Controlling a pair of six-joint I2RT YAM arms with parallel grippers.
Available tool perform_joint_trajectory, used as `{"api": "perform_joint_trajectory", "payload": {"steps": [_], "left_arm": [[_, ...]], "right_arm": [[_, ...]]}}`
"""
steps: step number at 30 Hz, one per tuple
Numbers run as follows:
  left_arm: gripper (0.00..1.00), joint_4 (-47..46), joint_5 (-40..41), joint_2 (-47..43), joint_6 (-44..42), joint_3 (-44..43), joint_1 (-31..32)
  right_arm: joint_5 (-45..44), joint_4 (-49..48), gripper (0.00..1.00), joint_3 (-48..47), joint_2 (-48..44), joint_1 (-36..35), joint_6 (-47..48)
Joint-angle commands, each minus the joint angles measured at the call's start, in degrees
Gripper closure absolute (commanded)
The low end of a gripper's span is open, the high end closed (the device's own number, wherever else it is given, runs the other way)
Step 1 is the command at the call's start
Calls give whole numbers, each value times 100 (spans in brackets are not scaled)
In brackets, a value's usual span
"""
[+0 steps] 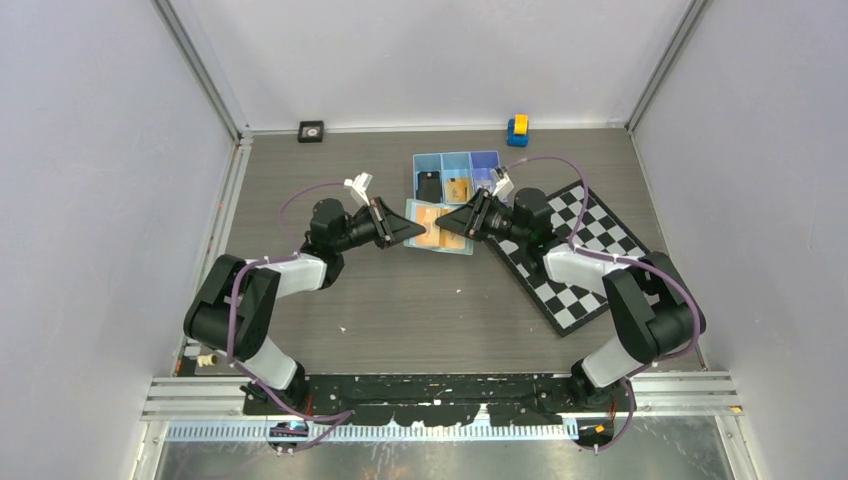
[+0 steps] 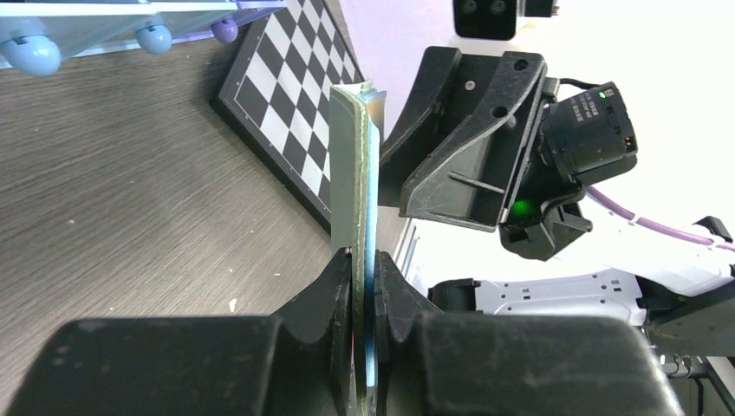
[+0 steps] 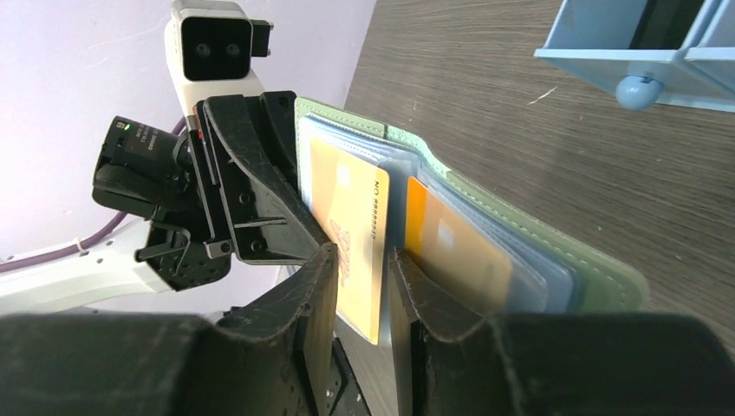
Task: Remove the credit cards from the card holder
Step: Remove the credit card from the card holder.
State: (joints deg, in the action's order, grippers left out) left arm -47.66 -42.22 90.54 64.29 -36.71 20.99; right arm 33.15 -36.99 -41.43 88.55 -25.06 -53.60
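Credit cards sit in two places. A pale gold credit card (image 3: 351,217) sticks partway out of a clear sleeve in the sage-green folding card holder (image 2: 345,165). An orange credit card (image 3: 451,251) lies inside the next sleeve with a strip of its edge sticking out. A black credit card (image 1: 429,186) and a gold-orange credit card (image 1: 458,188) lie in the left and middle compartments of a light blue three-compartment plastic tray (image 1: 484,165).

The card holder is spread open with its pale blue-grey inner faces showing. It is between the two arms, over the far half of the grey wood-grain table (image 1: 400,310), just on the near side of the tray.

The left gripper (image 2: 364,273) is clamped tight on one edge of the card holder, a finger pressed to each face. The right gripper (image 3: 360,251) faces it from the other side. Its jaws stand partway open with the lower corner of the pale gold card between them. Whether either pad presses on that card cannot be told.

A black-and-white checkered board (image 1: 585,270) lies at an angle toward the right edge of the table, under the right arm. At the far edge a small blue-and-yellow block toy (image 1: 517,130) stands near the right corner. A small black square object (image 1: 311,131) sits near the left corner.
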Motion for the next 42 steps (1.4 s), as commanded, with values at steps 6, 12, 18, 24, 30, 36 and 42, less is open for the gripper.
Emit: {"api": "perform_joint_trajectory", "payload": {"steps": [6, 12, 18, 24, 30, 36, 42], "left_arm": [[100, -953, -278, -16, 240, 4, 45], [99, -1028, -259, 67, 356, 5, 39], [87, -1535, -325, 334, 695, 40, 2], [80, -1650, -302, 354, 770, 86, -70], [81, -1704, -170, 222, 760, 240, -206], [81, -1773, -82, 141, 768, 353, -287], [90, -1545, -3, 107, 701, 400, -379]], "right_arm": [[463, -1188, 64, 90, 230, -6, -550], [548, -1706, 82, 234, 186, 24, -795], [703, -2638, 93, 386, 289, 102, -1233], [750, -3019, 96, 445, 381, 160, -1474], [623, -2809, 100, 501, 384, 318, -1471], [564, -2631, 100, 501, 452, 412, -1448], [369, -2037, 99, 512, 230, 466, -1113]]}}
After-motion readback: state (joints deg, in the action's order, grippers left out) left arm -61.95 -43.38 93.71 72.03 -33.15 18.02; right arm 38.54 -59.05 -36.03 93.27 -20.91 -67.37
